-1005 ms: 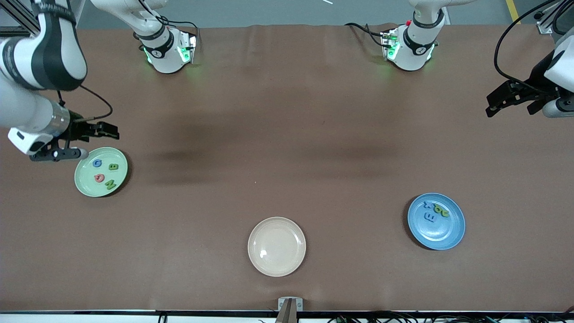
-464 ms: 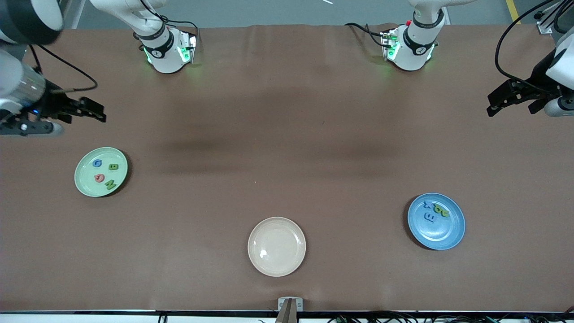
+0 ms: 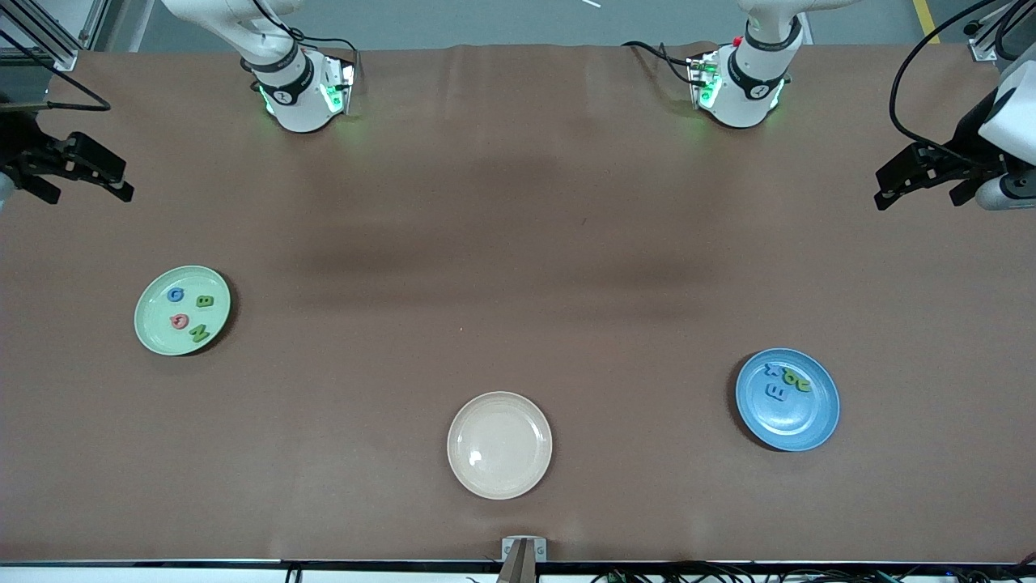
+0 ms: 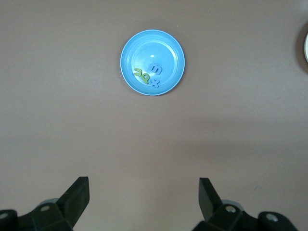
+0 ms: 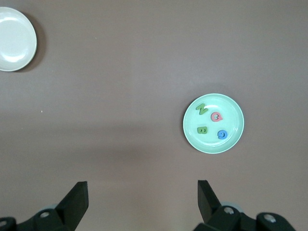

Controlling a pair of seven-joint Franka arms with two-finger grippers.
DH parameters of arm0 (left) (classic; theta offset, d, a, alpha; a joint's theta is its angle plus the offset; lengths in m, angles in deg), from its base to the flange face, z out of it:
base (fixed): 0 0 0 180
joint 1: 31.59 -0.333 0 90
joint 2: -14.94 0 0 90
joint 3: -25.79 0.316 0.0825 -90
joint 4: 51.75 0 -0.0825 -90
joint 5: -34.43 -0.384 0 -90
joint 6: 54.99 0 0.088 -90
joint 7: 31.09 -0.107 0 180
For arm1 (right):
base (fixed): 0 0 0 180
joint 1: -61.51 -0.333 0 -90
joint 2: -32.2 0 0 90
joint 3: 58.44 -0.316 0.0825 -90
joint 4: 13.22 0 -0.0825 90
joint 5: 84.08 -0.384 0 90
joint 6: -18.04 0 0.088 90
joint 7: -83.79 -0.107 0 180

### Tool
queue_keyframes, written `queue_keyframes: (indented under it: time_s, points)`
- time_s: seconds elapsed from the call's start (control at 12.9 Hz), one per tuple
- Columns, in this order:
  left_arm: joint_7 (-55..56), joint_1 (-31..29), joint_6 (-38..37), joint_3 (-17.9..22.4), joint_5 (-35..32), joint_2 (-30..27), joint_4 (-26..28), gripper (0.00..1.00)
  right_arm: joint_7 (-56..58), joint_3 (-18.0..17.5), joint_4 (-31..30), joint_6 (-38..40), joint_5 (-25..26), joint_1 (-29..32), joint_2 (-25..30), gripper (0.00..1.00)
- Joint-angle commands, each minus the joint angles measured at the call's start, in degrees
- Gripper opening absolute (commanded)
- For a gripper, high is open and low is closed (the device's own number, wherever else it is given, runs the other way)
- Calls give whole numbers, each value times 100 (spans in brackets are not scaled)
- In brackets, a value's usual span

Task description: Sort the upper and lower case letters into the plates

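Above the brown table point(image 3: 518, 243), left gripper point(image 4: 144, 195) and right gripper point(image 5: 143, 195) hang wide open, empty.

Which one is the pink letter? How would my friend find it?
Look toward the right arm's end of the table for the pale green plate, the only green one. Four small letters lie in it, and the pink letter sits in the middle, just nearer the front camera than the blue letter. It is the only pink one; the others are blue or green.
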Motion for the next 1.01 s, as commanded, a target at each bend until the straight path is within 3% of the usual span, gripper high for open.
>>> queue_keyframes:
  time_s: [0.0, 0.23, 0.93]
  points:
    - [-111, -14, -30, 15, 123, -120, 23, 100, -56, -7, 545, 121, 43, 32, -403, 100]
    - [-119, 13, -30, 6, 149, -102, 23, 100, -39, 19, 1030, 473, 43, 93, -712, 100]
    - [-120, -14, -30, 24, 52, 29, -196, 100, -92, 2, 1040, 411, 34, 84, -747, 100]
